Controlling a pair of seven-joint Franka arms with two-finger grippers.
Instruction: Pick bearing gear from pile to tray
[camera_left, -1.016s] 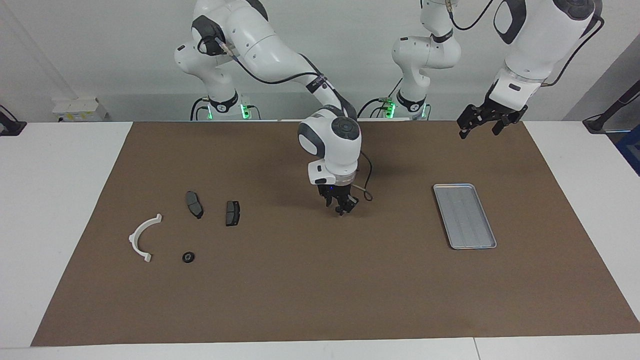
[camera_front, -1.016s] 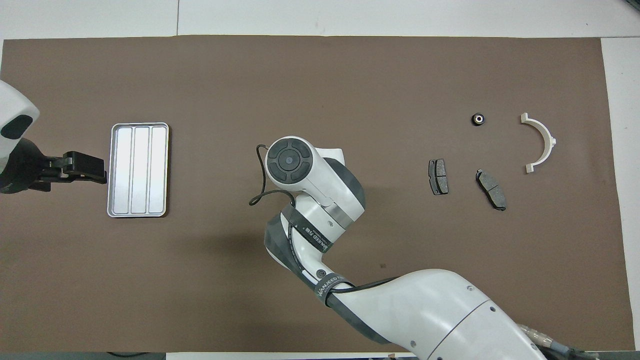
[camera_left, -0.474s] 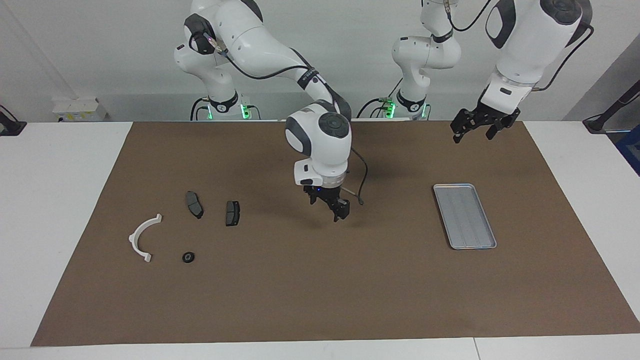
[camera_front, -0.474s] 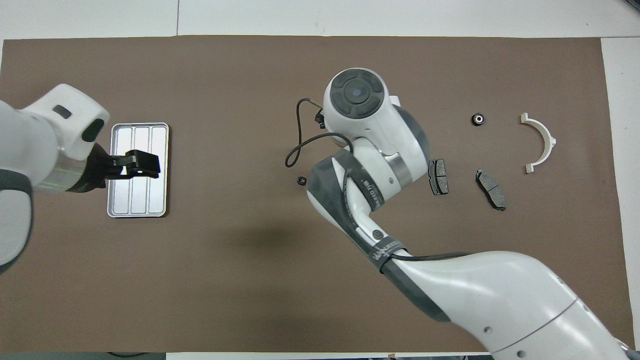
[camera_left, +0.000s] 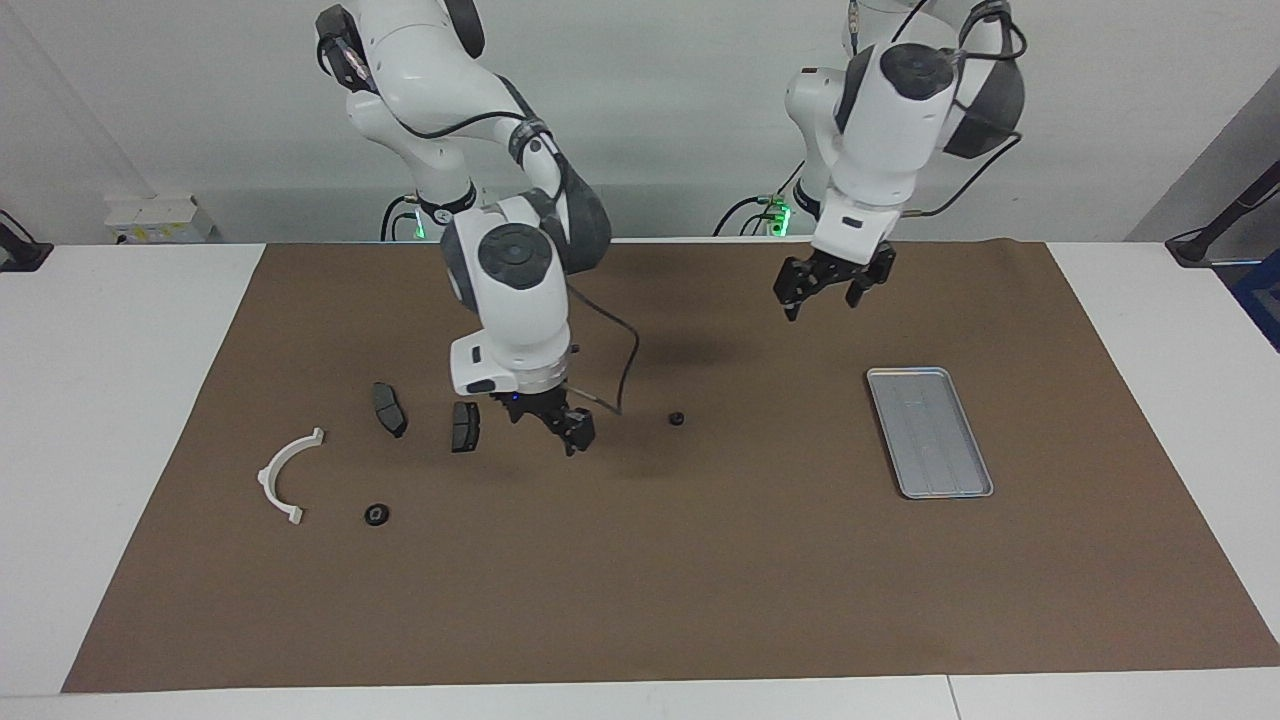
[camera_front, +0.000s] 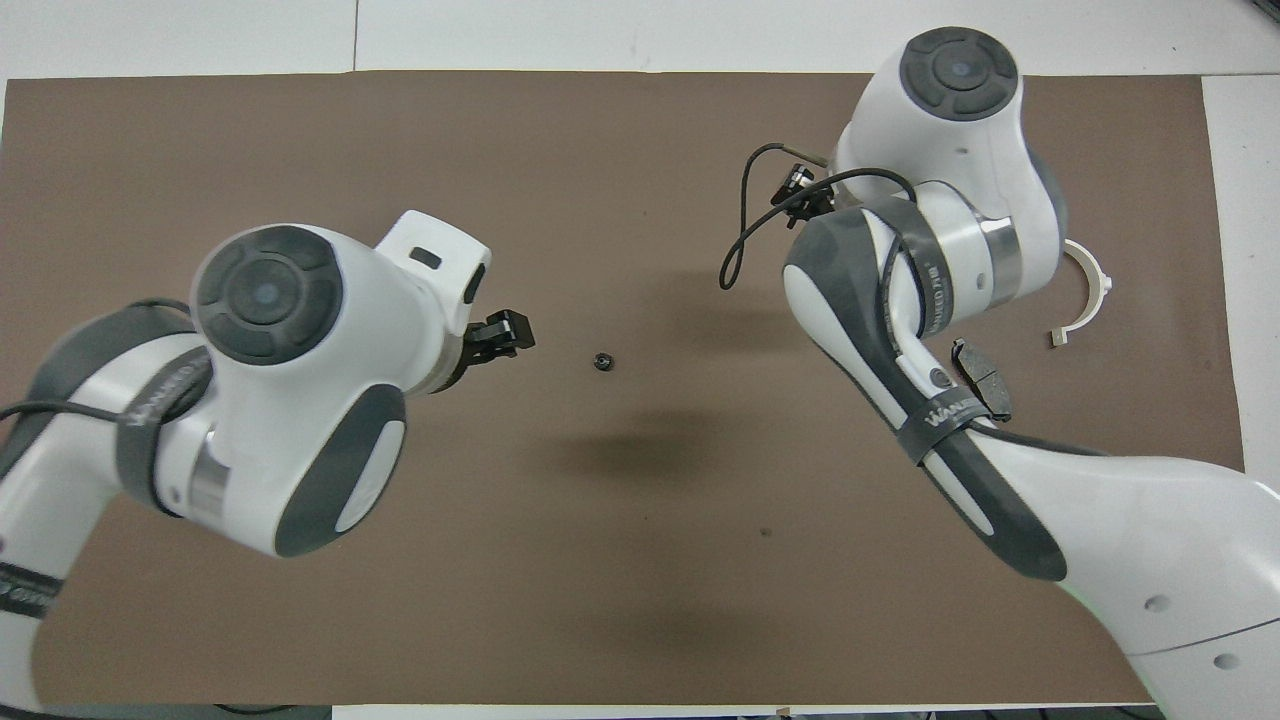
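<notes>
A small black bearing gear (camera_left: 677, 418) (camera_front: 602, 361) lies alone on the brown mat near the middle, with nothing touching it. My right gripper (camera_left: 562, 427) hangs open and empty well above the mat, beside a dark brake pad (camera_left: 465, 426) of the pile. The pile also holds a second brake pad (camera_left: 389, 408) (camera_front: 982, 378), a white curved bracket (camera_left: 285, 475) (camera_front: 1090, 295) and another black round piece (camera_left: 376, 514). My left gripper (camera_left: 825, 292) (camera_front: 508, 335) is open in the air between the lone gear and the silver tray (camera_left: 928, 432). The overhead view hides the tray under my left arm.
The brown mat (camera_left: 640, 600) covers most of the white table. A loose cable (camera_left: 620, 375) loops from my right wrist. My right arm's forearm covers part of the pile in the overhead view.
My right gripper let go of the small gear on the middle of the mat and swung back toward the pile. My left arm swung from the tray end toward the middle.
</notes>
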